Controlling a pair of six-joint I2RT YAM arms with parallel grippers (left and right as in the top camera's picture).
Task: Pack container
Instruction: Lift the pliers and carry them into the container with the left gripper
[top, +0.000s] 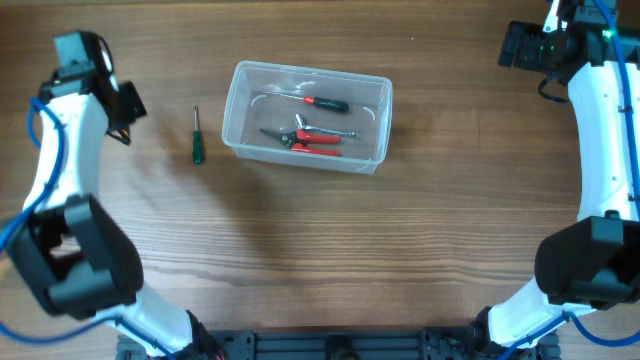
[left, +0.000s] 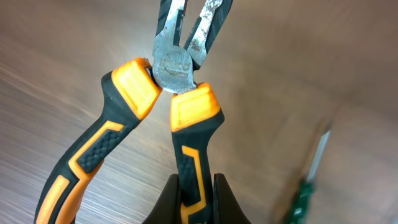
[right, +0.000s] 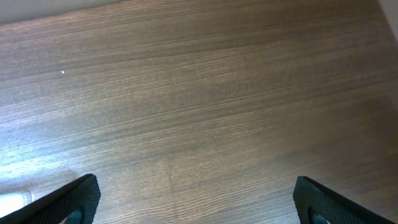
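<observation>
The container (top: 310, 70) sits on the table (top: 300, 250) between the arms, holding a red-handled screwdriver (top: 318, 100) and red pliers (top: 310, 140). Left of it, beyond a green screwdriver (top: 197, 140), the left gripper (left: 196, 202) clamps one handle of the orange-black pliers (left: 174, 65). Far to its right, the right gripper (right: 199, 199) has its fingers spread wide.

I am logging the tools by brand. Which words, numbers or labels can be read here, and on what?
No text can be read.
Pivot of the orange-and-black pliers: seems to bear a stamp, too blurred to read.
In the container, the tools: too small to tell.
</observation>
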